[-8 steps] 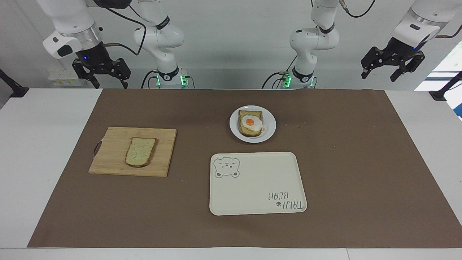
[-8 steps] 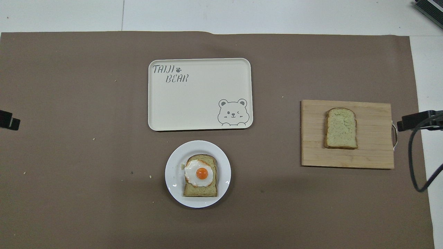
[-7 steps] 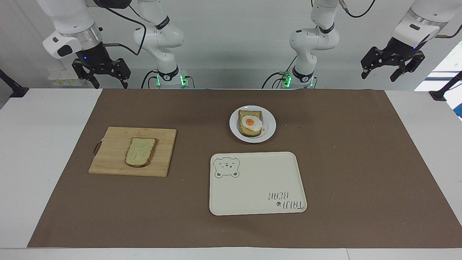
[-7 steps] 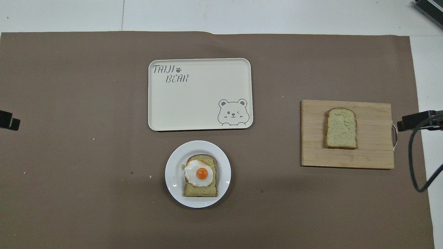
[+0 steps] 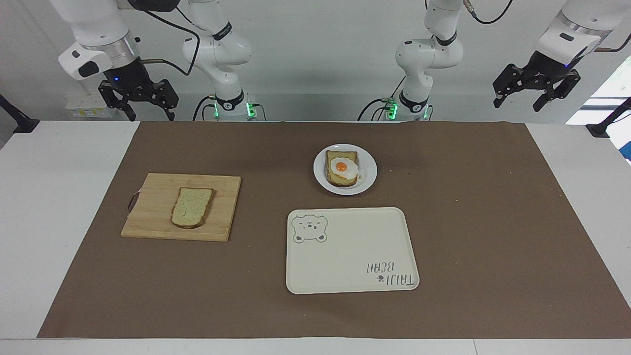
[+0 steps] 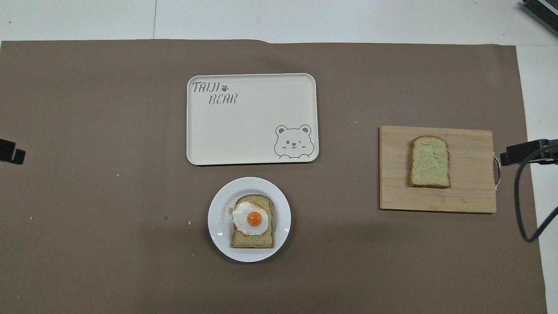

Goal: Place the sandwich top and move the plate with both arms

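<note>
The sandwich top [image 5: 192,213] [image 6: 430,162], a plain speckled bread slice, lies flat on a wooden cutting board [image 5: 153,197] [image 6: 471,174] toward the right arm's end of the table. The small white plate [image 5: 369,173] [image 6: 218,218] sits near the table's middle and carries a bread slice with a fried egg [image 5: 341,167] [image 6: 253,220]. My right gripper [image 5: 151,117] [image 6: 527,152] hangs open and empty in the air at the right end of the table, past the board. My left gripper [image 5: 517,104] [image 6: 11,151] hangs open and empty at the other end.
A cream rectangular tray with a bear drawing [image 5: 352,251] [image 6: 244,131] lies just farther from the robots than the plate. A brown mat [image 5: 468,222] covers most of the white table. A black cable [image 6: 521,205] hangs by the right gripper.
</note>
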Robot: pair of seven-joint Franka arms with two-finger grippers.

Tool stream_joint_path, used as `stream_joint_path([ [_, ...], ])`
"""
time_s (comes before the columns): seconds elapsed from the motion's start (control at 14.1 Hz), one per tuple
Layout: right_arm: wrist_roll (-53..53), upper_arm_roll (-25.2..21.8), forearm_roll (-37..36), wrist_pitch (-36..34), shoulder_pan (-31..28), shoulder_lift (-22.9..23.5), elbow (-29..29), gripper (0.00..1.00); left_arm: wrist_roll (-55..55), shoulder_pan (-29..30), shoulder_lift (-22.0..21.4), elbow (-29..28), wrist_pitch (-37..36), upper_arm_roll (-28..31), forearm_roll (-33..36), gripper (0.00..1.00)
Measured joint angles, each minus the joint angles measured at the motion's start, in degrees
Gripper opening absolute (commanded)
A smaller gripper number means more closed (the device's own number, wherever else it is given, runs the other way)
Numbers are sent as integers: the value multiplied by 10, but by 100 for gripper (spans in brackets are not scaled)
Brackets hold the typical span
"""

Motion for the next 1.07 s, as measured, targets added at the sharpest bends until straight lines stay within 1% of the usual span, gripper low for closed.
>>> stream_joint_path([
  [0.78, 0, 0, 0, 0, 0, 0, 0, 100, 0, 0, 0, 0, 0, 0, 0, 100],
  [1.07, 0, 0, 0, 10, 0, 0, 0, 100, 0, 0, 0, 0, 0, 0, 0, 100],
])
